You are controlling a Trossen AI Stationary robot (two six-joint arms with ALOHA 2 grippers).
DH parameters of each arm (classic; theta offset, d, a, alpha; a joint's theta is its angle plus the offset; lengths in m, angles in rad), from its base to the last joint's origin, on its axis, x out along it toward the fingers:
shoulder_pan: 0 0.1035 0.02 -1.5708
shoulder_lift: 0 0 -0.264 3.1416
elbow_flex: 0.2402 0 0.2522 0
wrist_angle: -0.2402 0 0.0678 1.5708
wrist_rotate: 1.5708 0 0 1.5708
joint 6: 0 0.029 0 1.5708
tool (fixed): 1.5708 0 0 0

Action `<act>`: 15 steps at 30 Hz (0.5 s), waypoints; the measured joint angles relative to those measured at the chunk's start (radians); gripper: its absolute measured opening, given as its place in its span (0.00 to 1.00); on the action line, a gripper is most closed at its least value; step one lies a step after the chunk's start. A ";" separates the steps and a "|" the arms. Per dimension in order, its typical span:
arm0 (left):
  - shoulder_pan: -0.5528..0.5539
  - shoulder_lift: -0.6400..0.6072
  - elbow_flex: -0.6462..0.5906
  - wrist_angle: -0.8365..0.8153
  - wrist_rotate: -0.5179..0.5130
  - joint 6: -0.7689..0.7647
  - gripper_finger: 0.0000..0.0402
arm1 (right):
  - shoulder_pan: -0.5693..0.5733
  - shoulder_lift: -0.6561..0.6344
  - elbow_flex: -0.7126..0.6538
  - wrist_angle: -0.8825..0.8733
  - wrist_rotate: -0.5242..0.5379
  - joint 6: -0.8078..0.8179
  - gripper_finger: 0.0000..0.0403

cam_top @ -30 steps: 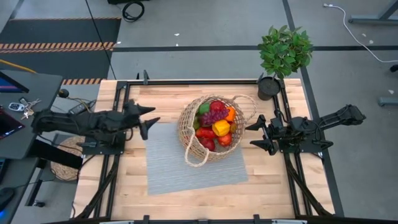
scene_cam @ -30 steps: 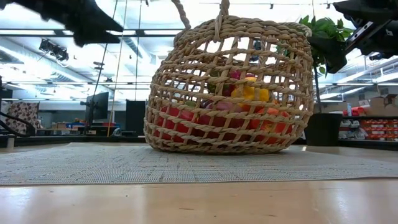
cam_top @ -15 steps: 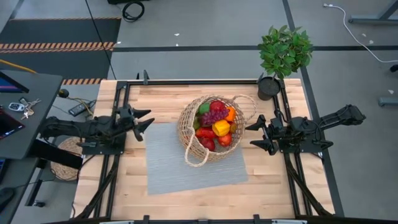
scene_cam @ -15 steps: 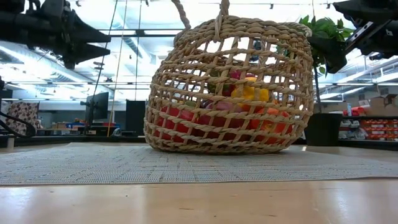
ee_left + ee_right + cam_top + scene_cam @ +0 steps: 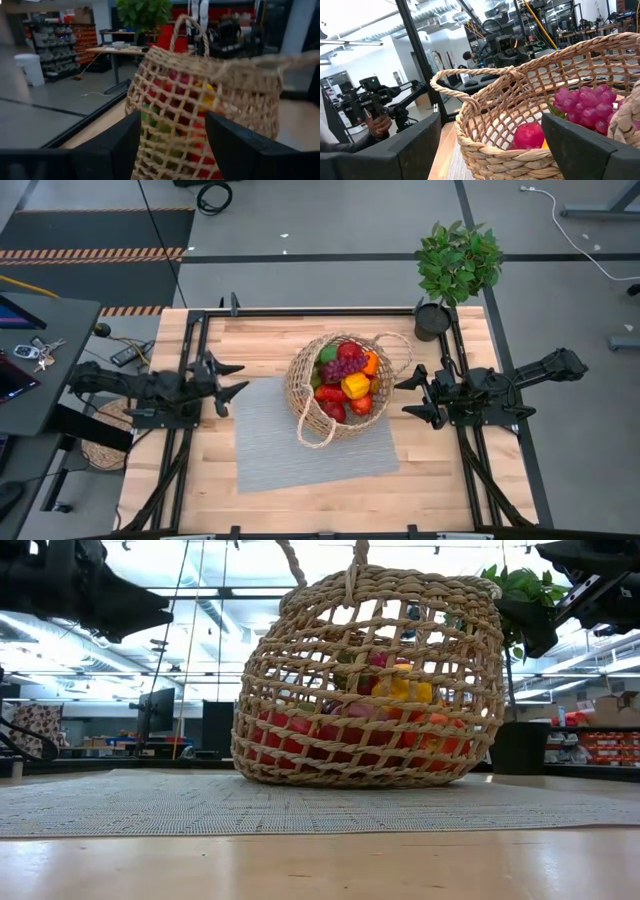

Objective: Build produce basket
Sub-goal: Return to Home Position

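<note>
The light tan wicker basket [image 5: 345, 385] stands with its bottom on a grey mat [image 5: 310, 435] at the table's middle. It holds the produce [image 5: 345, 385]: purple grapes [image 5: 587, 102], a yellow pepper, red apples, a green fruit and an orange one. My left gripper [image 5: 238, 378] is open and empty, left of the basket, above the mat's left edge. My right gripper [image 5: 408, 397] is open and empty, just right of the basket. The basket fills the low view [image 5: 365, 680] and shows in the left wrist view [image 5: 200, 100].
A leafy green potted plant [image 5: 455, 270] stands at the table's far right corner. A flat round woven mat [image 5: 105, 435] lies off the table's left edge. A person's hand [image 5: 377, 125] shows in the room beyond the table.
My left gripper has drawn back toward the table's left edge, away from the basket, and stays open. The basket and the produce have kept still.
</note>
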 joint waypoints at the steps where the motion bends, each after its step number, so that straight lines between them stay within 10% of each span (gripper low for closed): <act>1: -0.002 0.001 -0.006 0.000 0.000 0.016 0.56 | 0.000 0.000 0.000 0.000 0.000 0.000 0.86; 15: -0.004 0.001 -0.115 0.052 0.000 0.174 0.50 | 0.000 -0.001 0.000 -0.001 0.000 0.000 0.86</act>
